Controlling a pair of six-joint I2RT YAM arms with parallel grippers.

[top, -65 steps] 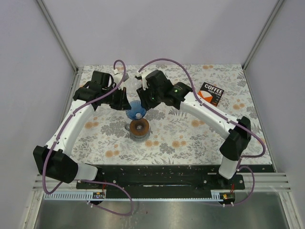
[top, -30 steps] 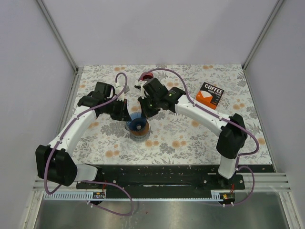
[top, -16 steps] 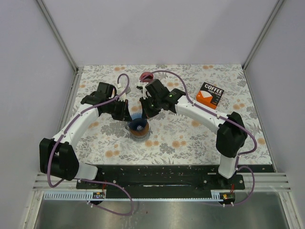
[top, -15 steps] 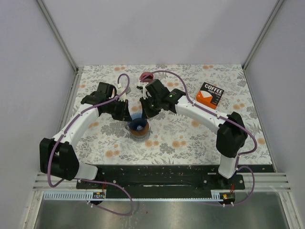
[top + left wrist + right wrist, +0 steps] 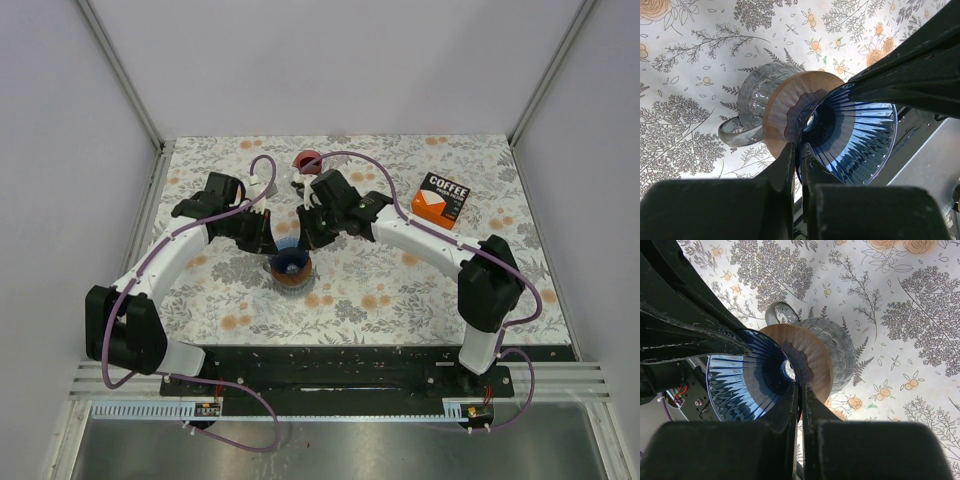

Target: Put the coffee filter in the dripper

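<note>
Top external — blue filter, box lettered COFFEE

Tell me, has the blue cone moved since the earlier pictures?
Yes. The blue cone has shifted toward the bottom of the top view: it was beyond the wooden ring, and now it sits over it.

The dripper stands near the middle of the table, slightly toward the left edge, with the coffee filter set in its top. The left gripper and right gripper pinch the filter rim from opposite sides. A box lies toward the far right corner. A cup stands by the far edge.
</note>
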